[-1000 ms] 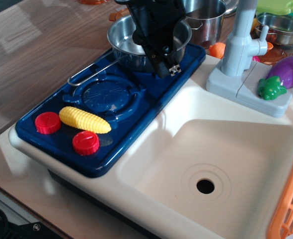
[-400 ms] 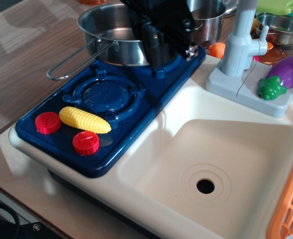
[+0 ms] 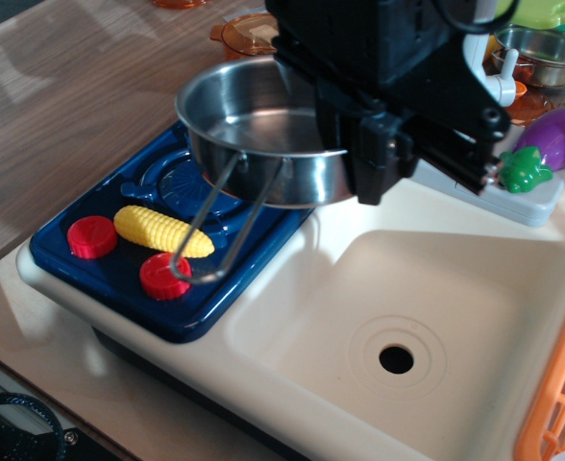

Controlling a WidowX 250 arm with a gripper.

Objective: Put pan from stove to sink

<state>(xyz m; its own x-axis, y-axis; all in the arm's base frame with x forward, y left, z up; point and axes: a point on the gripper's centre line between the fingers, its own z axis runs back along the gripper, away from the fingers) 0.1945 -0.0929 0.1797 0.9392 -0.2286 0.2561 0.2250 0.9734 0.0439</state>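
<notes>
The shiny steel pan [image 3: 254, 125] hangs in the air above the right part of the dark blue stove [image 3: 119, 269], its wire loop handle [image 3: 215, 230] pointing down toward the front. My black gripper [image 3: 364, 158] is shut on the pan's right rim and holds it near the boundary between stove and sink. The cream sink [image 3: 436, 317] with its black drain hole [image 3: 396, 359] lies below and to the right. The faucet is mostly hidden behind my arm.
A yellow toy corn [image 3: 162, 231] lies on the stove between two red knobs [image 3: 92, 236]. A purple eggplant [image 3: 556, 139] sits at the sink's back right. A steel bowl [image 3: 542, 53] and an orange lid [image 3: 244, 34] stand behind. An orange basket [image 3: 561, 394] borders the sink's right edge.
The pan has been lifted off the back burner and carried forward and right toward the sink. Its handle swung from pointing left to pointing down front.
</notes>
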